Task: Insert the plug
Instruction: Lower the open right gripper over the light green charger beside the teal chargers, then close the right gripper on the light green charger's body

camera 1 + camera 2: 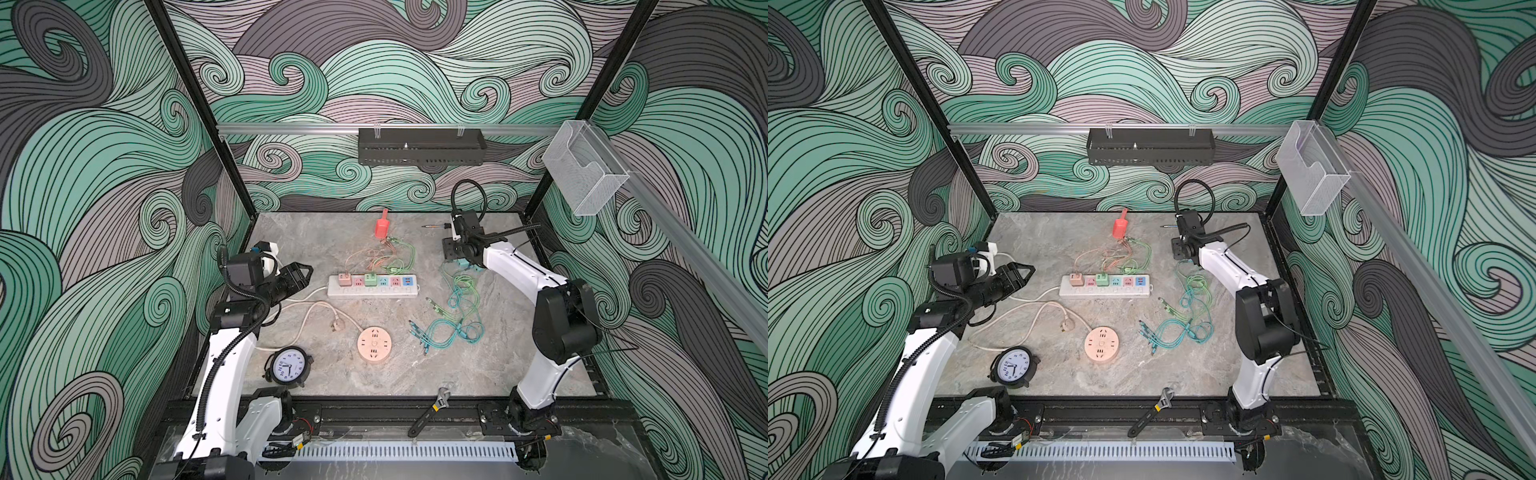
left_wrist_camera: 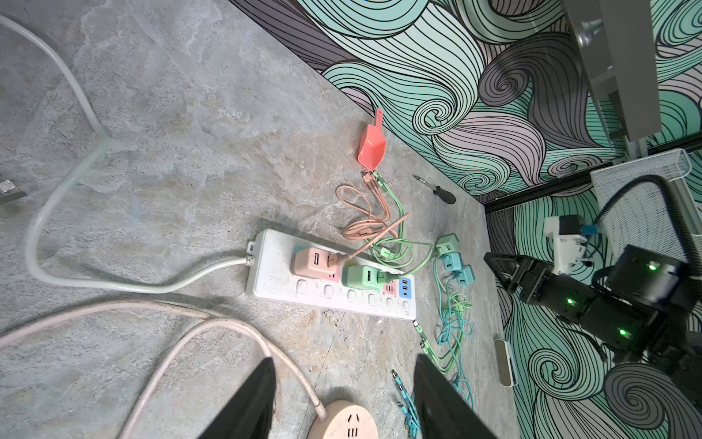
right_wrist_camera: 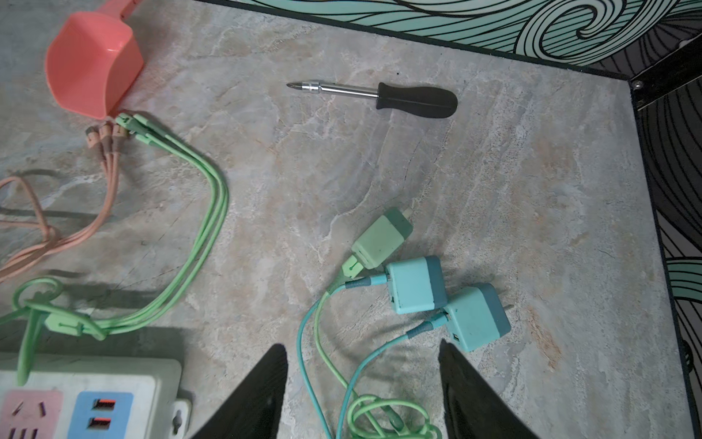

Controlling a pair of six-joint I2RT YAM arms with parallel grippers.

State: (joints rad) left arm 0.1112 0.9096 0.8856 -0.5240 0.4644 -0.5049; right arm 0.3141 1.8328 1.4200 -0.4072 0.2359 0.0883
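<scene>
A white power strip (image 1: 371, 291) (image 2: 326, 294) lies mid-table, with a pink charger (image 2: 313, 262) and a green charger (image 2: 361, 275) plugged into it. Three loose plugs lie at the back right: a green plug (image 3: 380, 239) and two teal plugs (image 3: 414, 285) (image 3: 475, 317). Just above them hangs my right gripper (image 1: 451, 251) (image 3: 361, 344), open, with only their cables on the table between its fingers. The nearer teal plug sits just beyond one fingertip (image 3: 450, 351). My left gripper (image 1: 305, 274) (image 2: 343, 358) is open and empty, left of the strip.
A round pink socket (image 1: 374, 343) with its cord lies in front of the strip, a clock (image 1: 289, 368) to its left. Teal and green cables (image 1: 453, 328) tangle at the right. A red scoop (image 1: 381, 226), a screwdriver (image 3: 380, 95) and a wrench (image 1: 430, 411) lie about.
</scene>
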